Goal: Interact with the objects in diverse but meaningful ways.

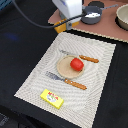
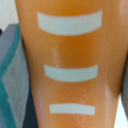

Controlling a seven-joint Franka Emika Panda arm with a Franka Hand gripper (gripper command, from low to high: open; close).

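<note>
Exterior and wrist views of a toy kitchen scene. In the exterior view we are seeing a woven placemat (image 1: 35,82) lying on a dark table (image 1: 20,35). Near its middle a beige plate (image 1: 64,70) is carrying a red tomato (image 1: 76,64). Two pieces of orange-handled cutlery are flanking the plate: a knife (image 1: 82,57) on its far side and a fork (image 1: 67,81) on its near side, both just beside the rim. A yellow packet (image 1: 52,98) is lying flat on the placemat near its front edge, well apart from the plate. At the top of this view the white body of the arm (image 1: 67,7) is hanging over the placemat's far edge, with an orange piece showing just below it. Beyond, a brown board (image 1: 100,27) is bearing a grey saucepan (image 1: 91,15) and, toward the exterior view's right, a beige bowl (image 1: 123,17).

In the wrist view an orange bread loaf (image 2: 70,60) with three pale stripes is filling almost the whole picture, very close to the lens. The hand is a little over half open and is most likely gripping the loaf
</note>
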